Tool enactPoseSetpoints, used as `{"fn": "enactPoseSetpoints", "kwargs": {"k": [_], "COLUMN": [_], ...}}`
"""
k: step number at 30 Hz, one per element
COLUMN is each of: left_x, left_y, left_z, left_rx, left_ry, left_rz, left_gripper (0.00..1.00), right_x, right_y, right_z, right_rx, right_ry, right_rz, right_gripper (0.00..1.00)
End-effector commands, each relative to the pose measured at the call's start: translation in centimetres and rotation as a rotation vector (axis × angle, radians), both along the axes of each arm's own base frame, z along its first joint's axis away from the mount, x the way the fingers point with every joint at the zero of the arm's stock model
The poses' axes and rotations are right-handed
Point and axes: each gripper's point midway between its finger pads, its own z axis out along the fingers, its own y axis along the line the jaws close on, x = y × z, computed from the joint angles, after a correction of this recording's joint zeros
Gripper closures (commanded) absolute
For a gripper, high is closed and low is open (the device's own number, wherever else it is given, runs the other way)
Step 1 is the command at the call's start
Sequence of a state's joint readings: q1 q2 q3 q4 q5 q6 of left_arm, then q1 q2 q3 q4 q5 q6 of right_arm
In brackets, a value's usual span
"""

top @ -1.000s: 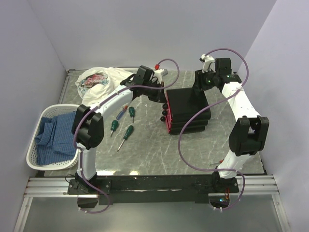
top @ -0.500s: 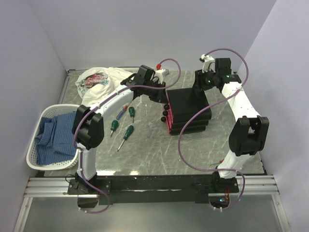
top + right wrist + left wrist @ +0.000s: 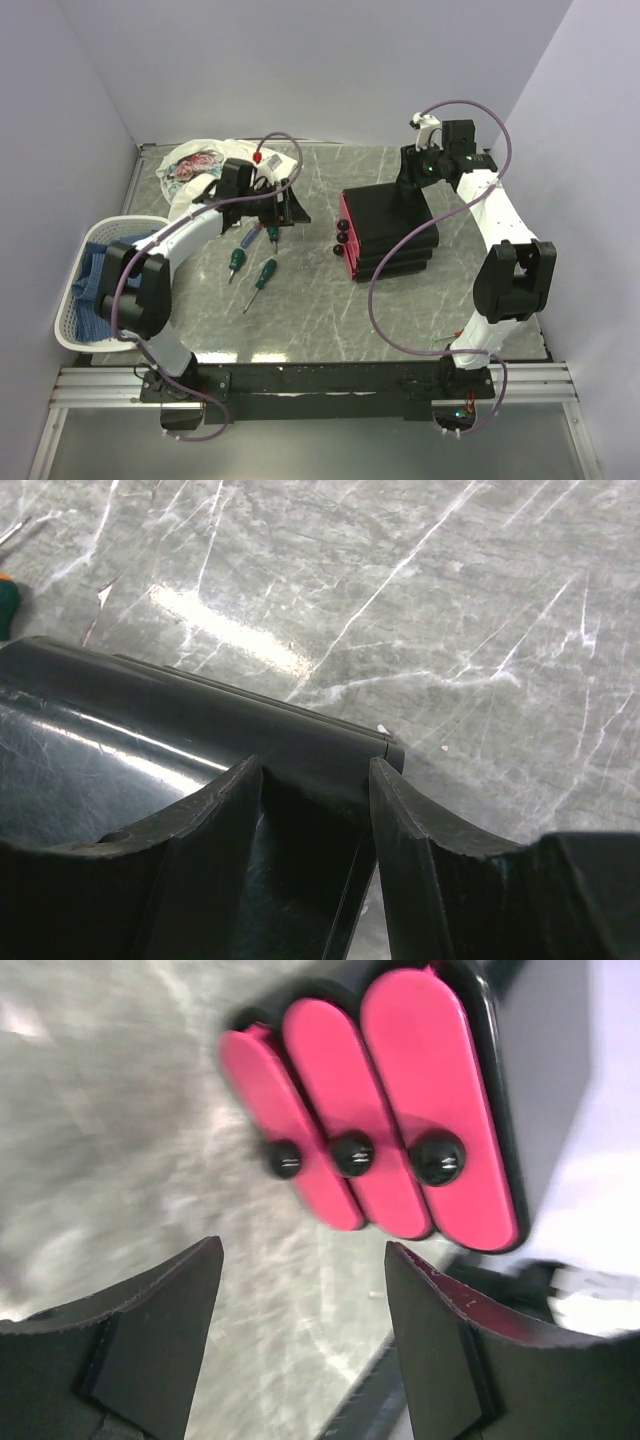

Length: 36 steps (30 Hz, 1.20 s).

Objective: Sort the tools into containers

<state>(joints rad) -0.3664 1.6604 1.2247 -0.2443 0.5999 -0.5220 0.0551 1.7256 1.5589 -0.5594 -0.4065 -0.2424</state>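
Smooth, glossy grey marble-look table (image 3: 300,320), throwing glare. Glossy black plastic drawer unit (image 3: 120,760), finely scratched. Shiny pink drawers (image 3: 400,1110) with polished black knobs (image 3: 437,1157). At left, white plastic lattice basket (image 3: 72,337) holding soft, matt blue cloth (image 3: 105,280).

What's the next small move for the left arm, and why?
Probably move the left tool, its jaws open and empty, towards the black drawer knobs. Four screwdrivers lie loose on the grey marbled table, outside the black drawer unit with pink fronts, whose rear edge the right tool straddles.
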Motion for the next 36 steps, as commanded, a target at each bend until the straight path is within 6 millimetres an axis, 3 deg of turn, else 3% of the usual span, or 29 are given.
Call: {"fn": "enactPoseSetpoints", "kwargs": {"k": [1,3,4,9,13,15,19,25,36], "left_x": [-1.5,-1.7,-1.1,0.2,0.4,0.1,-0.5,-0.8,-1.7], "left_y": [-3.9,-4.3,-4.8,-5.8,-6.6,-7.3,-8.3,-8.9,-10.4], "left_z": [1.8,0.0,1.3,-1.4,-0.5,-1.5,-1.5,-3.8,-5.3], "left_rx": [-0.36,-0.431,-0.505,-0.572,-0.649,-0.639,-0.657,-0.595,-0.525], "left_ry": [0.075,0.123,0.091,0.19,0.219,0.262,0.288,0.359,0.403], "left_rz": [-0.167,-0.191,-0.192,-0.193,-0.234,-0.251,-0.307,-0.281,-0.311], "left_gripper": [0.28,0.28,0.29,0.32,0.37,0.38,0.42,0.45,0.43], "right_x": [-2.4,-2.7,-2.8,-3.6,-3.8,-4.0,-4.1,-4.0,-4.0], "right_y": [-1.2,-1.1,-1.1,-1.7,-1.9,-1.9,-1.5,-0.7,-0.3], "right_z": [-4.8,-5.1,-5.2,-5.9,-6.3,-6.5,-6.7,-6.9,-6.8], "right_rx": [-0.119,-0.134,-0.143,-0.191,-0.214,-0.228,-0.242,-0.252,-0.243], "right_ry": [0.172,0.182,0.184,0.204,0.2,0.199,0.196,0.191,0.188], "right_rz": [0.001,0.008,0.017,0.019,0.022,0.03,0.044,0.062,0.072], "right_gripper": [0.45,0.45,0.45,0.45,0.45,0.45,0.45,0.45,0.45]}}
